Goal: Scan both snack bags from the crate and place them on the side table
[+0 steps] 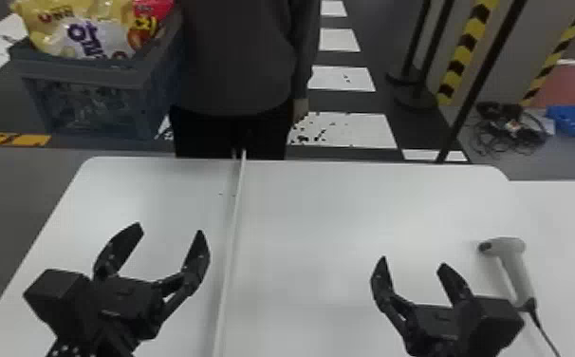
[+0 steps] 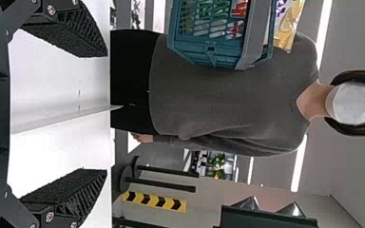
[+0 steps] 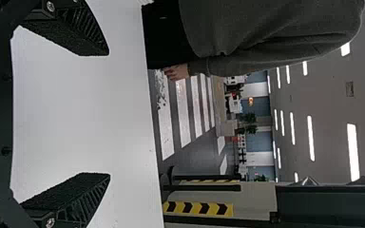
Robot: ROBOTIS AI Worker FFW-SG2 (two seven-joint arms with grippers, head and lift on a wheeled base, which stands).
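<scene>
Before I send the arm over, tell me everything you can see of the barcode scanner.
The scanner is pistol-shaped, pale grey and looks like smooth plastic. It lies on the white tabletop, to the right of the right claw. Its head has a dark nose pointing left; the handle runs back towards the robot, angled slightly right. A dark cable leaves the handle's end and trails nearer the robot. Neither claw holds it.

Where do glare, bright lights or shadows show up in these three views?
Head view: soft, pale sheen on the white table, a faint darker band beside the raised strip; left wrist view: tabletop almost washed out to white, bright ceiling light beyond; right wrist view: rows of glaring ceiling strips, tabletop more evenly lit.
</scene>
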